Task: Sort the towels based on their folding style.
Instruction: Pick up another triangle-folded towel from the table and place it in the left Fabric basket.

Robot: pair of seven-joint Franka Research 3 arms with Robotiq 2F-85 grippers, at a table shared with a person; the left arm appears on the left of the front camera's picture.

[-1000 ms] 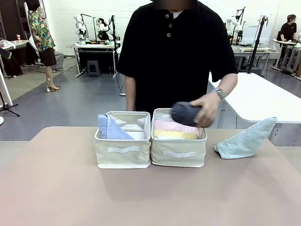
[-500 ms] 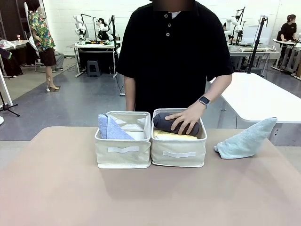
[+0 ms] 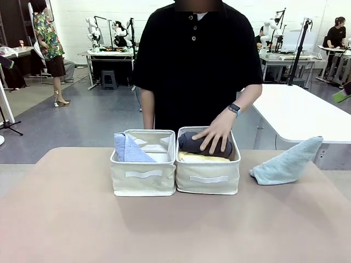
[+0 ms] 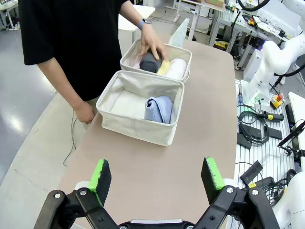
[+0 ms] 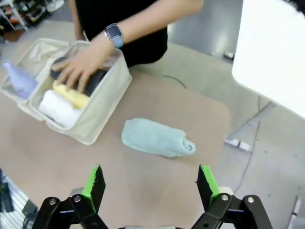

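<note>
In the right basket point(image 3: 208, 185), the person's hand point(image 3: 215, 136) had just pressed the dark grey roll point(image 3: 190, 143) down, leaving only the teal towel point(image 3: 288, 163) loose to its right; left gripper point(image 4: 155, 168) and right gripper point(image 5: 150, 175) gaped wide, empty.

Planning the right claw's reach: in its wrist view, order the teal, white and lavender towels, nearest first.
1. teal towel, loose on the table.
2. white towel, in the nearer basket.
3. lavender towel, in the farther basket.
</note>
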